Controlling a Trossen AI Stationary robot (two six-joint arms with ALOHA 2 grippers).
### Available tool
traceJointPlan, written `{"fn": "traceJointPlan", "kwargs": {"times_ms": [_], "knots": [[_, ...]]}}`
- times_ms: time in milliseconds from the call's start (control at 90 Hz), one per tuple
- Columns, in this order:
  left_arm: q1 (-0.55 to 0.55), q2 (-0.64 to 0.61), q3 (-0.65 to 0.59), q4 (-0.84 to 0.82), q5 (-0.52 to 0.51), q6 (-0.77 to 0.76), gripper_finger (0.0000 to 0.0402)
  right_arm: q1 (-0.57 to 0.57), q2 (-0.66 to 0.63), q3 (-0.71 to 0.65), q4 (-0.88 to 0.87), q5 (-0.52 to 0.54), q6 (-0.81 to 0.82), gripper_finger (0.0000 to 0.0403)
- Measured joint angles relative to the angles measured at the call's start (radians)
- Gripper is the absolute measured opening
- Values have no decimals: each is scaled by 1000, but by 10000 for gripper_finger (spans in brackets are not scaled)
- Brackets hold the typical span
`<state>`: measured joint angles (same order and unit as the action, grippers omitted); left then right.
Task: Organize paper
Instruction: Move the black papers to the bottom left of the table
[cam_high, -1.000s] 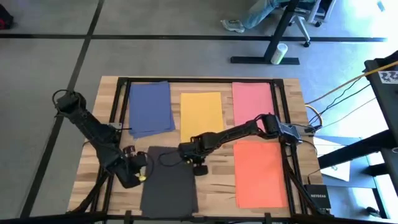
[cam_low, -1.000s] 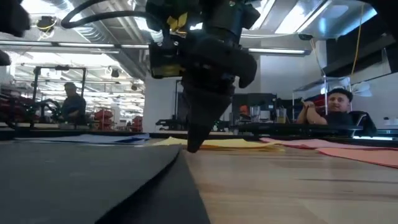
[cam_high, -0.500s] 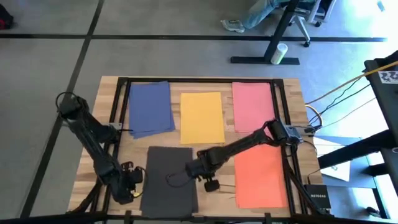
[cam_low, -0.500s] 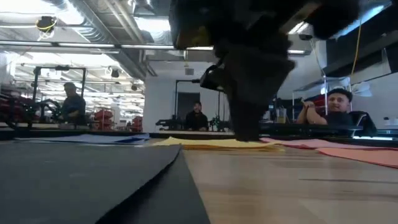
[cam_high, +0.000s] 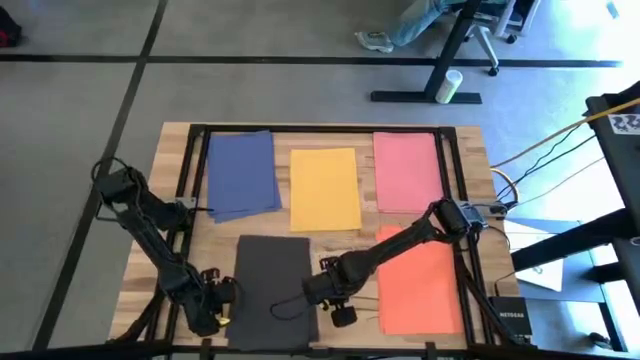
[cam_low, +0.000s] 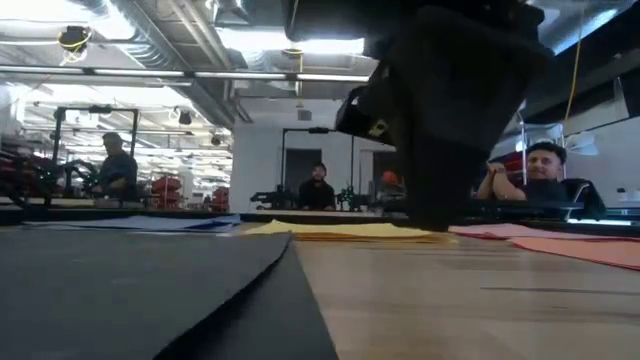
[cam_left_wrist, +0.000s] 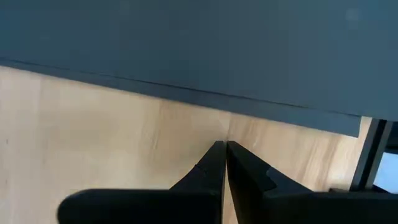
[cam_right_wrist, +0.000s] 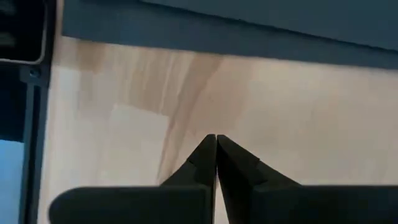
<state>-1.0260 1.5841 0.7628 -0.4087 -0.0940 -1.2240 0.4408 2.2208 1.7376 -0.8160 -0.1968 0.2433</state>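
Sheets are laid out as a neat grid with gaps between them, which looks like the whole point of the job: no pile overlaps another.

Going left to right on the table (cam_high: 165, 215): the left gripper (cam_high: 215, 305) sits at about 7 o'clock, just off the black sheet's left edge, fingers (cam_left_wrist: 211, 168) pinched together on nothing, over bare wood. My guess is it's parked beside that edge for nudging, not grabbing.

The blue sheet (cam_high: 242, 172) is at 11 o'clock, slightly skewed. The black sheet (cam_high: 272, 290) lies at 6, yellow (cam_high: 324, 187) at 12.

The right gripper (cam_high: 322, 290) is by the black sheet's right edge, also clenched empty, tips (cam_right_wrist: 208, 155) over wood. Whether either gripper touches the table is hard to call from here.

Pink (cam_high: 407, 170) sits at 1 o'clock, orange (cam_high: 420, 280) at 4. A person (cam_low: 535, 175) sits in the room behind.
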Motion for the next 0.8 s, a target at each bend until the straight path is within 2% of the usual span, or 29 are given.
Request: {"fn": "traceJointPlan", "kwargs": {"times_ms": [278,800], "knots": [[24,0,0,7,11,34,0,0,5,-55,124,-18,38,0],[38,27,1,66,-21,54,0,6,4,-132,245,-86,86,0]]}}
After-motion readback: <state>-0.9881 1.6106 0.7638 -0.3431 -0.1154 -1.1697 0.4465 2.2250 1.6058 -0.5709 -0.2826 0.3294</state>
